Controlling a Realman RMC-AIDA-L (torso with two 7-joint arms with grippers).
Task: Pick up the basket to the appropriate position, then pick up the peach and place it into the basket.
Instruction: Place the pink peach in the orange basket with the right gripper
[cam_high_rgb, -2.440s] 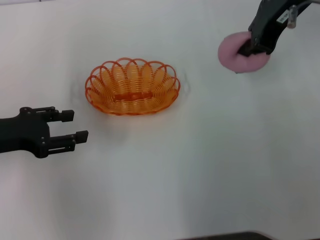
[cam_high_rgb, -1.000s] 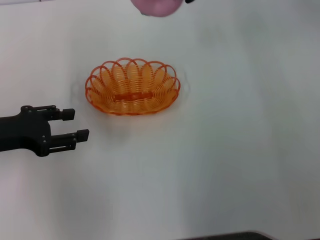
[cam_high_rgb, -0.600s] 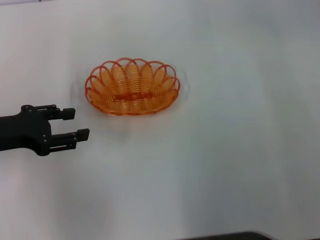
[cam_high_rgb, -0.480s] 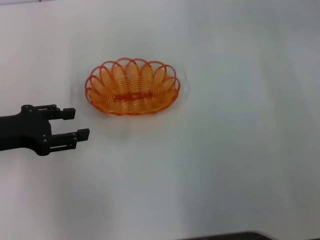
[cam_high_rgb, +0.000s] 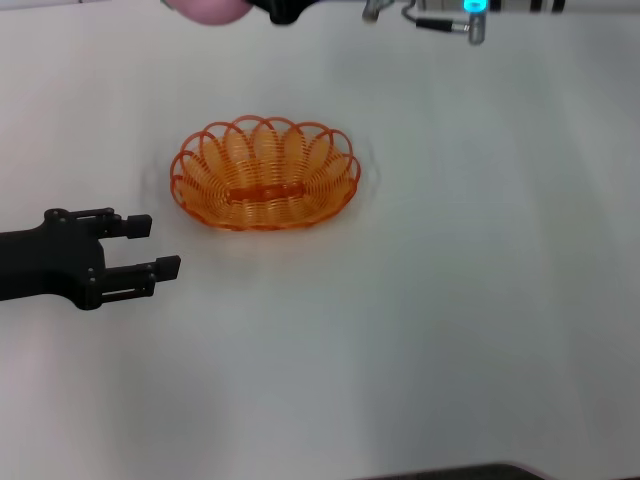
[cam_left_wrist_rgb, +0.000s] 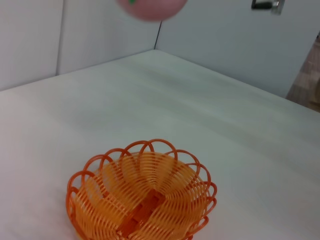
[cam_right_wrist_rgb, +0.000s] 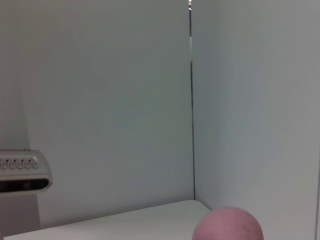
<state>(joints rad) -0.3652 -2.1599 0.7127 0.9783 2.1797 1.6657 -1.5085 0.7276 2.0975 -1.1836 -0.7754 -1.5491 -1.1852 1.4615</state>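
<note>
Peach (cam_high_rgb: 208, 9) aloft at far edge, beyond basket (cam_high_rgb: 265, 175), carried by right gripper — jaws unseen, cannot tell. Looks light, smooth, rollable: hold across middle. Basket flat on table (cam_high_rgb: 450, 300), springy. Left gripper (cam_high_rgb: 148, 248) parked nearby, jaws apart, empty.

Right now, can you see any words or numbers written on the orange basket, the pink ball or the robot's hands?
There is no text that can be read.
Oval orange looped-plastic basket: no label or print.
Round pink peach: plain, no writing.
Black left gripper: no markings visible.
Right arm at the head view's top edge: a glowing blue light, no letters.
Pale camera housing in the right wrist view: a row of small marks, too blurred to read.
</note>
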